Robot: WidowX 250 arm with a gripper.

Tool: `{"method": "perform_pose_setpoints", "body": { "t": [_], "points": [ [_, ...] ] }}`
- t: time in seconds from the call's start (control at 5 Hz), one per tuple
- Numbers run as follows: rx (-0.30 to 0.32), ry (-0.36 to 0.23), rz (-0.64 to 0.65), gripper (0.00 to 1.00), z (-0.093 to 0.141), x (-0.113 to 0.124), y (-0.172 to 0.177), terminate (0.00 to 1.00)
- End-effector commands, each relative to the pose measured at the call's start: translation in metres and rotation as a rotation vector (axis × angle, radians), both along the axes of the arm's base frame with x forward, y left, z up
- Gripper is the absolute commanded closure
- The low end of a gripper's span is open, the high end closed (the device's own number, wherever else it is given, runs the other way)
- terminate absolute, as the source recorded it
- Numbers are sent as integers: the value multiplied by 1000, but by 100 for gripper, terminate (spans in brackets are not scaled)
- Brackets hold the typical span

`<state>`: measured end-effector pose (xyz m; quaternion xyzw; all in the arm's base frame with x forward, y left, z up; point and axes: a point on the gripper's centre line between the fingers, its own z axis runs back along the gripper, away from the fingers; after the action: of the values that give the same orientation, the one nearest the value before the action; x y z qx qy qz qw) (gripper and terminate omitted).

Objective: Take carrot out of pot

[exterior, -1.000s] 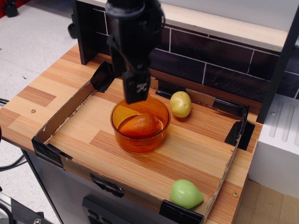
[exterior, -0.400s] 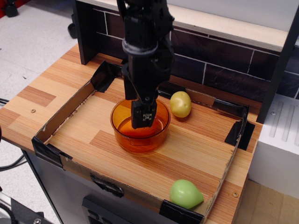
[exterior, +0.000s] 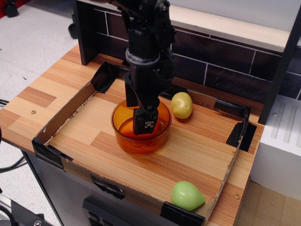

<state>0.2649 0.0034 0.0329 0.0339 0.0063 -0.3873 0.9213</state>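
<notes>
The translucent orange pot [exterior: 120, 133] stands in the middle left of the cardboard-walled tray. My black gripper [exterior: 144, 127] reaches straight down into the pot, with its tips low inside near the bottom. The carrot lies under and behind the gripper and is almost wholly hidden, so I cannot pick it out from the pot's orange wall. The view shows both fingers, held apart, but I cannot tell whether they touch the carrot.
A yellow-green round fruit [exterior: 182, 105] sits just right of the pot by the back wall. A light green pear-shaped toy [exterior: 186, 195] lies at the front right corner. Low cardboard walls [exterior: 66, 114] ring the wooden surface. A dark brick backsplash [exterior: 225, 66] stands behind.
The gripper has come down from above the pot's back rim into the pot and now covers the carrot, which showed plainly one second ago.
</notes>
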Motion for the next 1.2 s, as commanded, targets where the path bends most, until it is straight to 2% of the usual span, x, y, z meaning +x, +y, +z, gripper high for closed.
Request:
{"method": "perform_pose_setpoints", "body": {
  "t": [0.0,0.2,0.4,0.6,0.8,1.0],
  "points": [
    [41,-14,-2,0,-12,10,4,0],
    [38,-14,4,0,-13,9,4,0],
    [27,-16,6,100,-11,7,3,0],
    [17,-55,26,100,4,10,5,0],
    [-35,-120,65,100,43,14,8,0],
    [-59,-151,96,100,68,12,16,0]
  ]
}}
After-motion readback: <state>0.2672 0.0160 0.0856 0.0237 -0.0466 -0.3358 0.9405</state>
